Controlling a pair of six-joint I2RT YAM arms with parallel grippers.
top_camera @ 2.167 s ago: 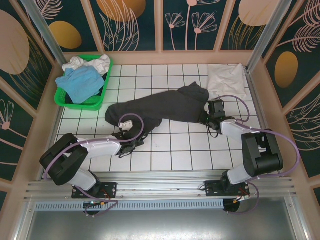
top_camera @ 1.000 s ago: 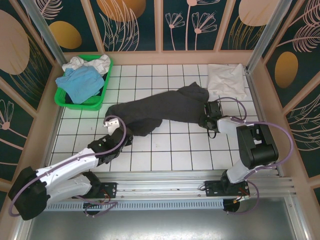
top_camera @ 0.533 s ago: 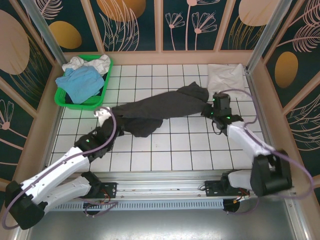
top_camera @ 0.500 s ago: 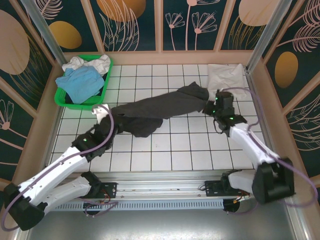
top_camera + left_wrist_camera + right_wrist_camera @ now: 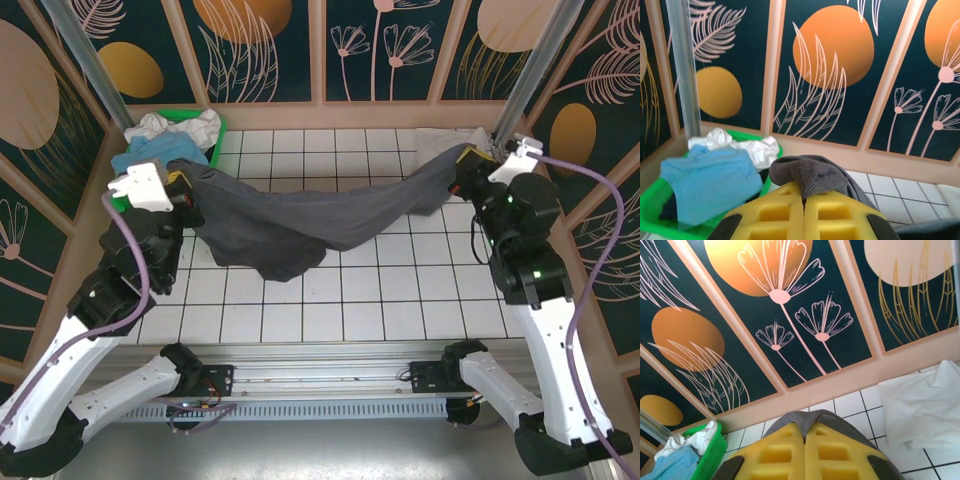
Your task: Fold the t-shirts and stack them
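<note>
Above the table (image 5: 340, 300), left claw (image 5: 803, 194) and right claw (image 5: 805, 434), seemingly fully closed, pinch the charcoal t-shirt (image 5: 330, 215).

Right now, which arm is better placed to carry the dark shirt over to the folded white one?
Probably the right. The right gripper is shut on one end of the dark shirt, close to the white shirt; the left gripper holds the other end by the green basket.
</note>
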